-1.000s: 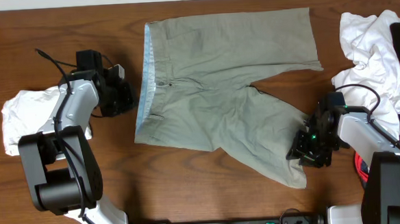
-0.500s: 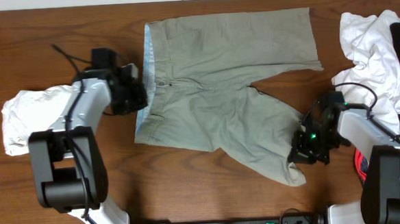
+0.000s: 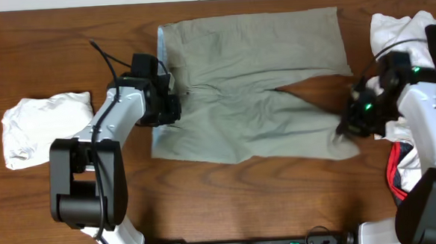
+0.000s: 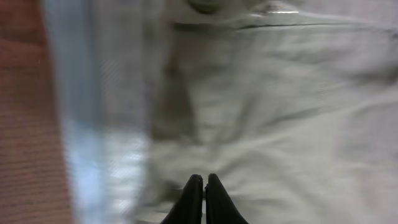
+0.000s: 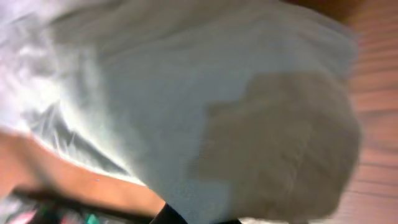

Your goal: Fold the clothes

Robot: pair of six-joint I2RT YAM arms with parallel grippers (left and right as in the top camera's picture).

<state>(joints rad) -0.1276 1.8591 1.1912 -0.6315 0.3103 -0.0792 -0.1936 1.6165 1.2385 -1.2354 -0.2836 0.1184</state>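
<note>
Shorts: khaki shorts (image 3: 246, 83) spread open on the counter (image 3: 230, 203), waistband to the left, both legs running right.
Lining: pale blue lining (image 3: 159, 136) showing along the waistband edge.
Left tool: left tool (image 3: 168, 106) pressed together, tips down on the cloth just inside the waistband; no cloth visibly caught between them in the wrist view.
Right tool: right tool (image 3: 350, 125) pinching the hem end of the near leg (image 3: 293, 129), with cloth bunched close against its wrist camera.
Far leg: far leg (image 3: 288, 40) lying flat and untouched.
Other clothes: crumpled white garment (image 3: 42, 127) at the left; heap of clothes (image 3: 405, 52), white and black, at the right edge, with a red-trimmed piece (image 3: 396, 176) below it.
Done so far: shorts laid out and fairly smooth; no fold visible in them.
Left to do: probably near leg over far leg, then halving toward the waistband; after that, the heap on the right.
Progress: early, by the look of things.
</note>
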